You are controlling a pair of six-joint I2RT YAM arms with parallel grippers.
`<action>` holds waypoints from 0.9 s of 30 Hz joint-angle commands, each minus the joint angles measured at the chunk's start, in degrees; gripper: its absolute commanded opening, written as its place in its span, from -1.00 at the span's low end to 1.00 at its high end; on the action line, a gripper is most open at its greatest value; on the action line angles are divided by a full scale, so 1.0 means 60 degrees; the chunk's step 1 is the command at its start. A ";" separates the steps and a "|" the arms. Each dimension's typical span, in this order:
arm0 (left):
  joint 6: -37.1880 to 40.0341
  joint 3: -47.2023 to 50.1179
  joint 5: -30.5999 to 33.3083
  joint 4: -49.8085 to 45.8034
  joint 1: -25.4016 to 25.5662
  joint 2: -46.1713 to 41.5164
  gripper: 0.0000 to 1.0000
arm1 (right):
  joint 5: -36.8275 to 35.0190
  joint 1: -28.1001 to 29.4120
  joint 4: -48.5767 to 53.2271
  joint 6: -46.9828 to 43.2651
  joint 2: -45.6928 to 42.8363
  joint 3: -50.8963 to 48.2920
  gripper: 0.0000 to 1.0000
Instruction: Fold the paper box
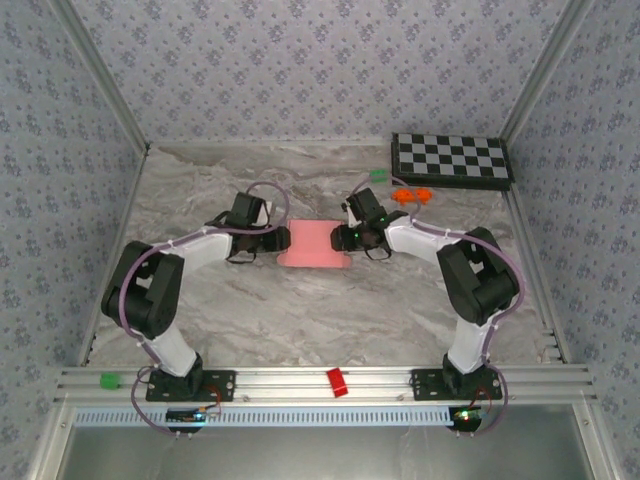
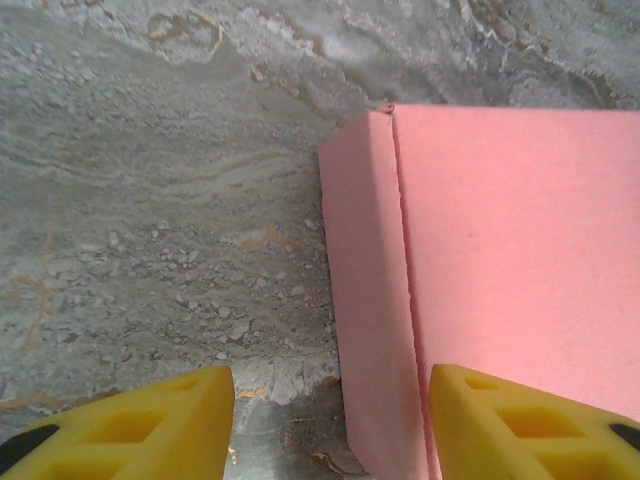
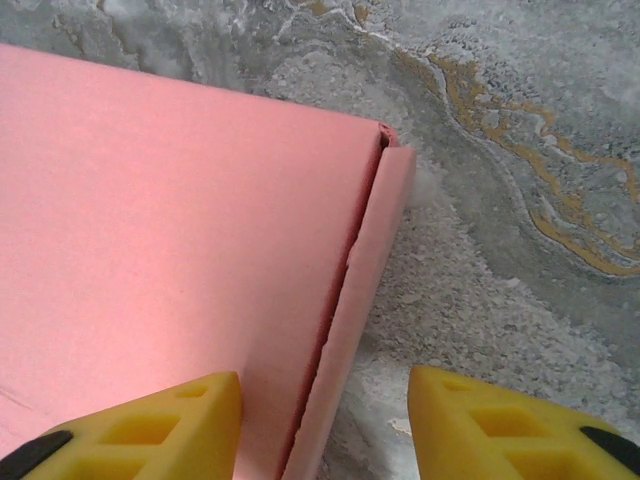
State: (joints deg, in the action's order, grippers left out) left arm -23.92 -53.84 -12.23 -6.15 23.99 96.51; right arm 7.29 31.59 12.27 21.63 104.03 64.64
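Note:
The paper box (image 1: 315, 245) lies mid-table as a flat pink box, its lid down but its front flap still sticking out. My left gripper (image 1: 278, 242) is at its left end and my right gripper (image 1: 347, 238) at its right end. In the left wrist view the box's left side wall (image 2: 370, 300) runs between the yellow fingers (image 2: 140, 420); that gripper (image 2: 330, 430) is open, one finger over the lid and one over the table. The right wrist view mirrors this: the right side wall (image 3: 365, 290) stands slightly ajar from the lid between the spread fingers (image 3: 510, 430) of the open gripper (image 3: 325, 430).
A checkerboard (image 1: 450, 158) lies at the back right, with a green block (image 1: 378, 174) and an orange toy (image 1: 410, 195) near it, just behind the right arm. A small red block (image 1: 337, 381) and a green one (image 1: 108, 380) sit on the front rail.

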 commanded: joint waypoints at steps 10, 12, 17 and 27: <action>-0.1003 0.0630 -0.0612 0.0894 0.0321 -0.0055 -0.11 | 0.0217 0.0133 0.0508 -0.0537 0.1215 0.0982 -0.25; -0.1319 0.1031 -0.0599 0.1151 0.0463 -0.0329 -0.12 | 0.0350 0.0154 0.0661 -0.0838 0.1444 0.1311 -0.25; -0.2130 0.1874 -0.0316 0.1614 0.0949 -0.0879 -0.12 | 0.0352 0.0247 0.1404 -0.1754 0.2085 0.2421 -0.21; -0.2202 0.2123 0.0592 0.0872 0.1426 -0.2204 0.07 | -0.0596 0.0107 0.2715 -0.2385 0.2066 0.4337 0.08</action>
State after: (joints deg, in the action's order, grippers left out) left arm -38.02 -40.12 -12.05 3.46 32.40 87.42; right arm 5.37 32.36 23.83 9.23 117.45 87.70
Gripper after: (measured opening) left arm 0.523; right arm 0.536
